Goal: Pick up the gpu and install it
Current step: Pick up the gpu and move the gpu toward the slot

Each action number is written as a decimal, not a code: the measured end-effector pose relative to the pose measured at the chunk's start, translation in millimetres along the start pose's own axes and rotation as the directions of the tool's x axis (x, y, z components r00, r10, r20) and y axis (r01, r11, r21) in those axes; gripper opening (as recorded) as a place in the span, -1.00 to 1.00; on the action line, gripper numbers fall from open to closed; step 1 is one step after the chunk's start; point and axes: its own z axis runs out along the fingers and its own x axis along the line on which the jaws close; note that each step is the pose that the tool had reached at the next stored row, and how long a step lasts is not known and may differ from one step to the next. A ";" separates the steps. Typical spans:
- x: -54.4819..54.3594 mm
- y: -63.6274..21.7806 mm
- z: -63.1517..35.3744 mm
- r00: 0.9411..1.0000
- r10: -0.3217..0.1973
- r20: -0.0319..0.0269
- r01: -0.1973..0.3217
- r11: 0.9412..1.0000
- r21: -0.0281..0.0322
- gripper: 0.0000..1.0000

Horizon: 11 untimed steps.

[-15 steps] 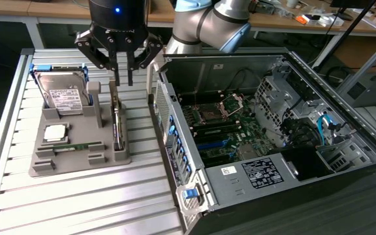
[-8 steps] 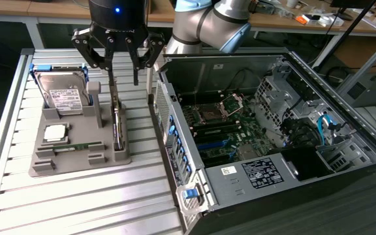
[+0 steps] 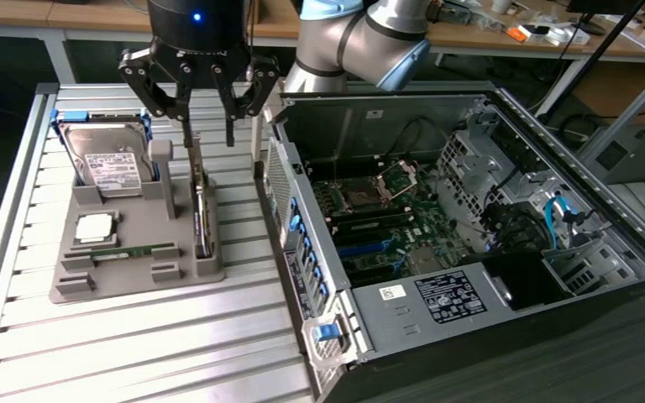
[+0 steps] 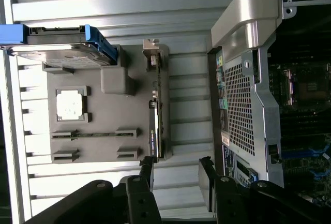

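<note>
The gpu (image 3: 201, 214) is a thin dark card standing on its edge in a slot along the grey holder tray (image 3: 132, 277), on the side nearest the computer case. In the wrist view the gpu (image 4: 158, 105) shows edge-on, with its silvery bracket at the end beside the hard drive. My gripper (image 3: 209, 138) hangs well above the card, towards the end away from its bracket. It is open, and its two black fingers straddle the card's line with nothing between them. The fingertips (image 4: 147, 168) stand apart high above one end of the card, the gripper (image 4: 177, 175) centred slightly to the case side of it.
The tray (image 4: 103, 107) also holds a silver hard drive (image 3: 104, 159) in a blue frame, a square processor (image 3: 95, 225) and a green memory stick (image 3: 132, 250). The open computer case (image 3: 435, 277) with its motherboard (image 3: 379, 218) lies close on the exterior view's right. The tray rests on a slatted metal table (image 3: 132, 353).
</note>
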 end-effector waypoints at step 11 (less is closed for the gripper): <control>5.4 -0.4 -0.1 1.000 0.000 0.000 0.000 1.000 0.000 -0.04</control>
